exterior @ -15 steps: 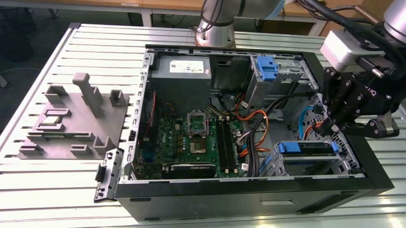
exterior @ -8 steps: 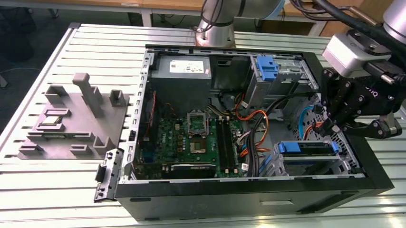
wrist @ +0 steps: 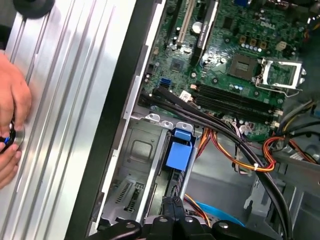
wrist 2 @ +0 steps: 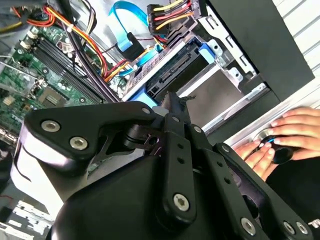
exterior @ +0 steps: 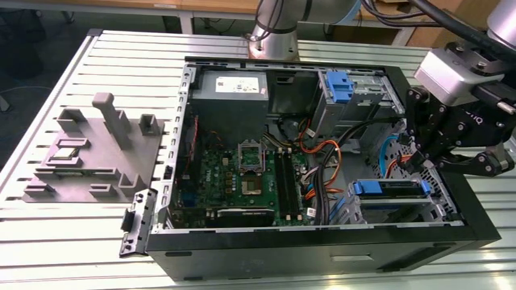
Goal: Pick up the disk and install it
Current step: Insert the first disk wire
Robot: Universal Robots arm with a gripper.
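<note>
Your end effector (exterior: 439, 158) hangs over the open computer case (exterior: 322, 257), at the exterior view's right, above the corner drive bay. In the first wrist view it looks pressed together, with nothing pinched. The disk (exterior: 388, 188) sits in that bay with its blue rails showing. It's below the end effector and toward the exterior view's left, clear of it. In the second wrist view the tip ends near the disk's dark end face. Two hands hold a small dark object just outside the case wall.
</note>
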